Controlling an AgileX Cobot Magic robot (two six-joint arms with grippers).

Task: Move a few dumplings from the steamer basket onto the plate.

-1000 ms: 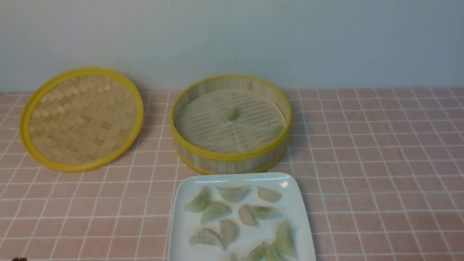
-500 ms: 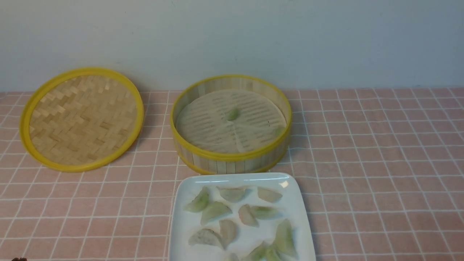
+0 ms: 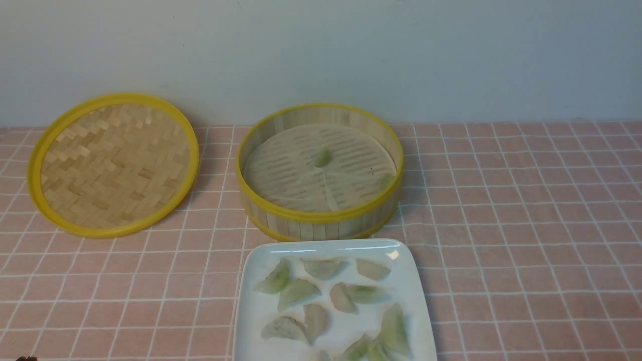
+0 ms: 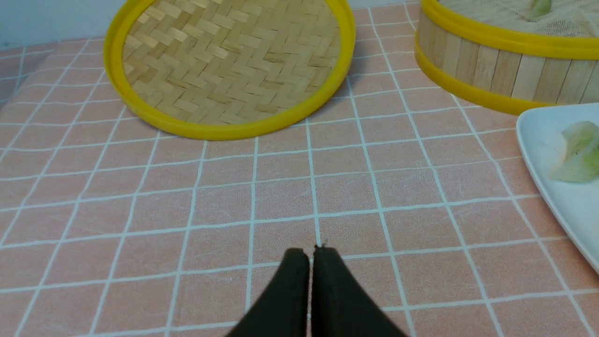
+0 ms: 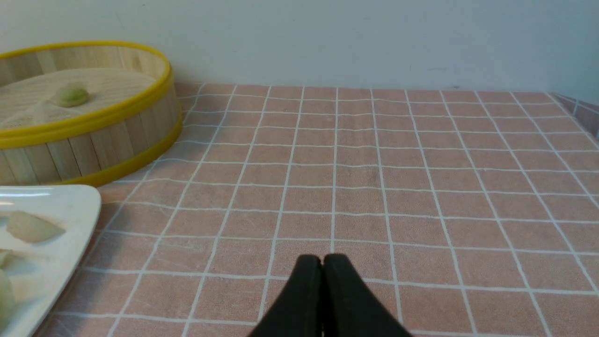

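Dumplings [image 3: 331,306] were spread on the plate [image 3: 251,281] at lower centre, two were left in the steamer basket [image 3: 321,218] above, left gripper [image 4: 310,252] and right gripper [image 5: 322,260] were pressed closed, empty.

open cloth on the right, clutter left and centre

the tablecloth [image 3: 526,240] right of the steamer basket [image 3: 319,220] and plate [image 3: 241,311] lies bare. the lid [image 3: 113,163] blocks the far left. plate sits just in front of the basket, no visible gap between them. the basket is open-topped.
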